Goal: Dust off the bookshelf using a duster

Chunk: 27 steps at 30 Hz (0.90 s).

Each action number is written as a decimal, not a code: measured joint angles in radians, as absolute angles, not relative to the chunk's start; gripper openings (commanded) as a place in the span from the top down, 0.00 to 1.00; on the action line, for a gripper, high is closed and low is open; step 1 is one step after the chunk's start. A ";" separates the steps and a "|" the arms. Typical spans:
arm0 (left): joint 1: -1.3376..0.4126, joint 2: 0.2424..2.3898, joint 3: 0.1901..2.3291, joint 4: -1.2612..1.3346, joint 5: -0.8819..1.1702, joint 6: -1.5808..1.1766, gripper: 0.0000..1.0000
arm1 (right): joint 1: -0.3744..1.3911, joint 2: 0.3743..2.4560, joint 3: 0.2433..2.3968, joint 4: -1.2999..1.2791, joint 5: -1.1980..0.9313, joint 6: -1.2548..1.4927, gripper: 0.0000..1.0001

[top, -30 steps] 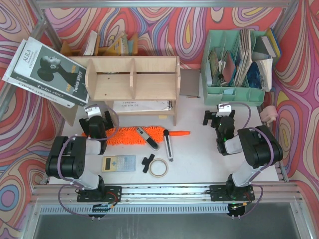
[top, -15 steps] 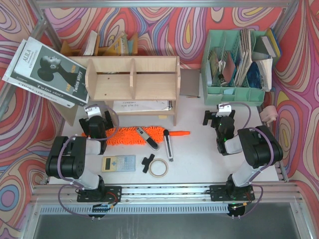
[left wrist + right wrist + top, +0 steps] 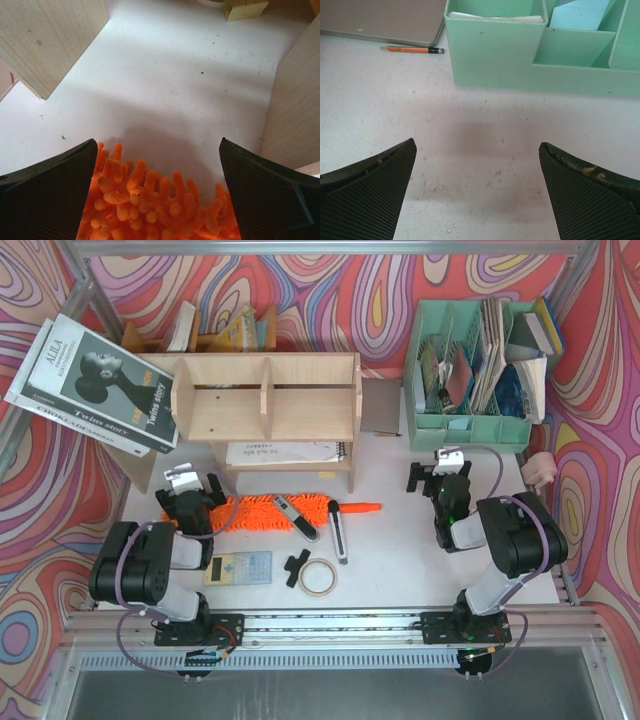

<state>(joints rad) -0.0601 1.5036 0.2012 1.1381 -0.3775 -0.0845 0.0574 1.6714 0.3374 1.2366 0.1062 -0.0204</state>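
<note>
Two empty, open grippers: right gripper (image 3: 476,145) idle, left gripper (image 3: 156,150) straddling duster (image 3: 155,205) near worktop's (image 3: 400,530) left edge; clamp next.

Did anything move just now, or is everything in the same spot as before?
The left gripper moved. It slid a little back toward the robot's base and slightly left, above the fluffy end of the duster. Its jaws are wide open and it grabbed nothing. The duster, the bookshelf and the right gripper stayed put.
</note>
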 measured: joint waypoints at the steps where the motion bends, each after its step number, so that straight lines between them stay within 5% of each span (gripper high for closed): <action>1: -0.062 1.504 0.193 1.159 -0.378 -0.082 0.02 | 0.057 1.671 0.336 1.237 0.101 -0.022 0.01; 15: -0.181 1.283 0.023 1.327 -0.512 -0.002 0.02 | 0.061 1.635 0.273 1.246 0.048 -0.049 0.01; 27: -0.308 0.641 0.023 0.812 -0.692 -0.040 0.02 | 0.156 1.441 0.265 1.162 0.134 -0.074 0.01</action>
